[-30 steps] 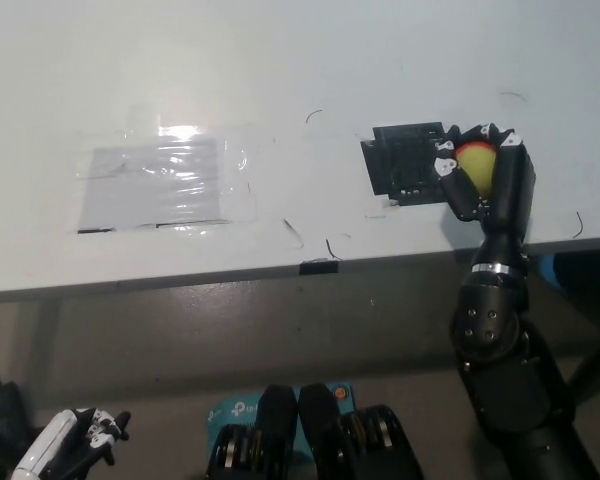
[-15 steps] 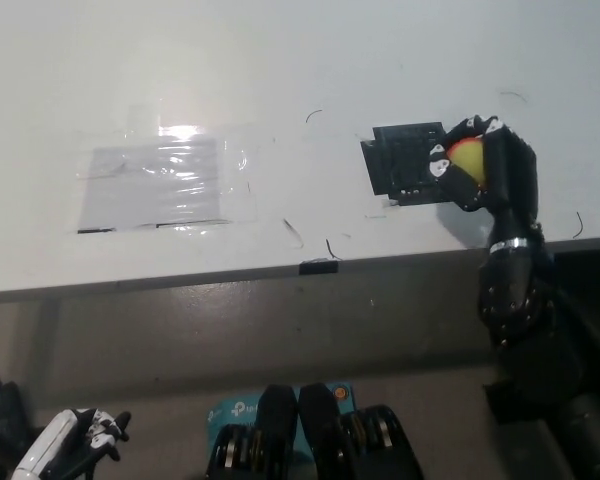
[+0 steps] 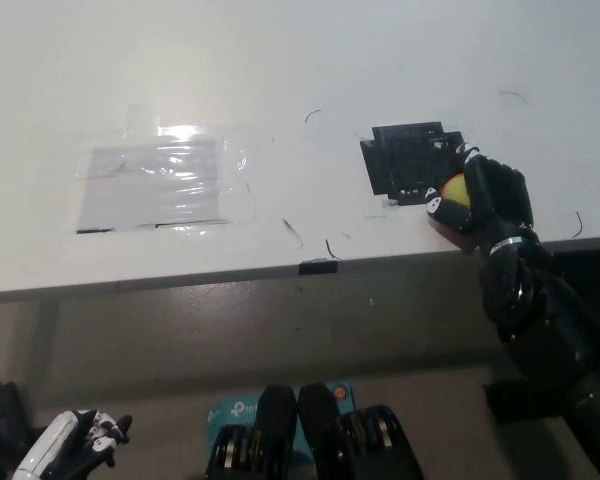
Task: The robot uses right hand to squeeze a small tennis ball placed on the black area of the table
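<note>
The black right hand is clenched around the yellow ball, its fingers curled over it so only the ball's left side shows. Just beyond the fingers to the left lies the black patch on the table. The white left hand hangs low, fingers unclear.

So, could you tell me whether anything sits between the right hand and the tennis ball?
Nothing visible does. The right hand is already wrapped around the tennis ball, beside the black area near the table edge. The left hand rests low, below the table.
</note>
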`<control>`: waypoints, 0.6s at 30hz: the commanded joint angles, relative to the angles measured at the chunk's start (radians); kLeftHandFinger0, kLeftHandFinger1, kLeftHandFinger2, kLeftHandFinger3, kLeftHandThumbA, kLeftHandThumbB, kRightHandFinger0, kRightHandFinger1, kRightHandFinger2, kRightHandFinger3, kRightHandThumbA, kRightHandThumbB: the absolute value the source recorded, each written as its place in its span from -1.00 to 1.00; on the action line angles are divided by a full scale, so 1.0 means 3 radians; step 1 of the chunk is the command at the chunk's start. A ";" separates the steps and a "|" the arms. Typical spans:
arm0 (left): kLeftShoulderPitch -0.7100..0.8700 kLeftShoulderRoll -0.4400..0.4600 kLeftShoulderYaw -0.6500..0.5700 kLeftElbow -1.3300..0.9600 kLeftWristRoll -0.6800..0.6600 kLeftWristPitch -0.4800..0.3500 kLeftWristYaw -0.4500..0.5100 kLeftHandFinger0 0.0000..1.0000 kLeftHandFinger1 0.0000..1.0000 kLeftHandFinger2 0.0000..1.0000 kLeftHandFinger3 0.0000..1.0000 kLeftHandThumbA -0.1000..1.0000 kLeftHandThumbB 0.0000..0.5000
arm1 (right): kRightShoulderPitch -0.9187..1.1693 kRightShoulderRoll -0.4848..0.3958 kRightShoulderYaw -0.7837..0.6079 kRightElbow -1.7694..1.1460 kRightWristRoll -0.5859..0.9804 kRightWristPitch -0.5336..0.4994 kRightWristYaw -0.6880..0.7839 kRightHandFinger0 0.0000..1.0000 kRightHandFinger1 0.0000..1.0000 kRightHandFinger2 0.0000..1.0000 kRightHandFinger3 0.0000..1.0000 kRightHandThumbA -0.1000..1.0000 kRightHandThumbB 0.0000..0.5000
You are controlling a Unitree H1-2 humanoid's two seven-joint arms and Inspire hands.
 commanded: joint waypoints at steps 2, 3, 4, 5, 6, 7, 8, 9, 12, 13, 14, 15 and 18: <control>-0.0033 0.0082 -0.0009 -0.0080 0.0020 0.0018 -0.0031 -0.58 -0.82 -0.55 -0.24 0.38 0.94 | -0.0193 0.0041 0.0143 0.0034 -0.0110 0.0303 0.0380 1.00 1.00 1.00 1.00 -0.59 -0.57; -0.0032 0.0078 -0.0001 -0.0076 -0.0007 0.0003 -0.0043 -0.57 -0.81 -0.56 -0.22 0.36 0.90 | -0.0191 0.0050 0.0179 0.0027 -0.0130 0.0339 0.0424 1.00 1.00 1.00 1.00 -0.49 -0.47; -0.0028 0.0079 -0.0001 -0.0080 -0.0010 0.0002 -0.0046 -0.55 -0.81 -0.56 -0.23 0.36 0.93 | -0.0185 0.0055 0.0196 0.0022 -0.0137 0.0360 0.0438 1.00 1.00 1.00 1.00 -0.39 -0.37; -0.0024 0.0084 -0.0004 -0.0088 -0.0002 0.0012 -0.0047 -0.54 -0.81 -0.56 -0.24 0.37 0.93 | -0.0176 0.0061 0.0208 0.0018 -0.0141 0.0378 0.0444 1.00 1.00 1.00 1.00 -0.37 -0.34; -0.0026 0.0084 -0.0006 -0.0071 0.0001 -0.0030 -0.0042 -0.53 -0.81 -0.55 -0.24 0.36 0.88 | -0.0175 0.0075 0.0214 0.0037 -0.0135 0.0373 0.0421 1.00 1.00 1.00 1.00 -0.30 -0.18; -0.0026 0.0086 -0.0008 -0.0067 -0.0004 -0.0043 -0.0049 -0.58 -0.79 -0.50 -0.22 0.35 0.87 | -0.0164 0.0084 0.0208 0.0015 -0.0118 0.0389 0.0435 1.00 1.00 1.00 1.00 -0.22 -0.06; -0.0023 0.0086 -0.0010 -0.0078 0.0004 -0.0031 -0.0045 -0.62 -0.81 -0.50 -0.24 0.35 0.86 | -0.0150 0.0096 0.0199 -0.0003 -0.0105 0.0389 0.0423 1.00 1.00 1.00 1.00 -0.16 0.10; -0.0016 0.0087 -0.0014 -0.0118 0.0025 0.0017 -0.0037 -0.61 -0.81 -0.51 -0.25 0.34 0.83 | -0.0131 0.0091 0.0214 -0.0084 -0.0115 0.0424 0.0471 1.00 1.00 1.00 1.00 -0.05 0.37; -0.0017 0.0087 -0.0011 -0.0070 0.0016 -0.0007 -0.0038 -0.64 -0.81 -0.47 -0.22 0.36 0.92 | -0.0105 0.0080 0.0252 -0.0187 -0.0139 0.0450 0.0548 1.00 1.00 1.00 1.00 0.06 0.70; -0.0018 0.0087 -0.0015 -0.0077 0.0032 0.0015 -0.0031 -0.65 -0.82 -0.48 -0.20 0.35 0.90 | -0.0100 0.0072 0.0262 -0.0214 -0.0152 0.0437 0.0545 1.00 1.00 1.00 1.00 0.11 0.80; -0.0019 0.0084 -0.0012 -0.0069 0.0030 0.0007 -0.0025 -0.67 -0.80 -0.45 -0.21 0.35 0.91 | -0.0092 0.0073 0.0257 -0.0250 -0.0162 0.0431 0.0517 1.00 1.00 1.00 1.00 0.16 0.88; -0.0018 0.0083 -0.0011 -0.0063 0.0033 0.0002 -0.0022 -0.69 -0.80 -0.43 -0.21 0.36 0.95 | -0.0089 0.0076 0.0253 -0.0267 -0.0163 0.0436 0.0512 1.00 1.00 1.00 1.00 0.22 0.93; -0.0016 0.0085 -0.0009 -0.0063 0.0019 -0.0025 -0.0036 -0.65 -0.81 -0.51 -0.22 0.34 0.88 | -0.0067 0.0071 0.0224 -0.0372 -0.0149 0.0419 0.0502 1.00 1.00 1.00 1.00 0.24 1.00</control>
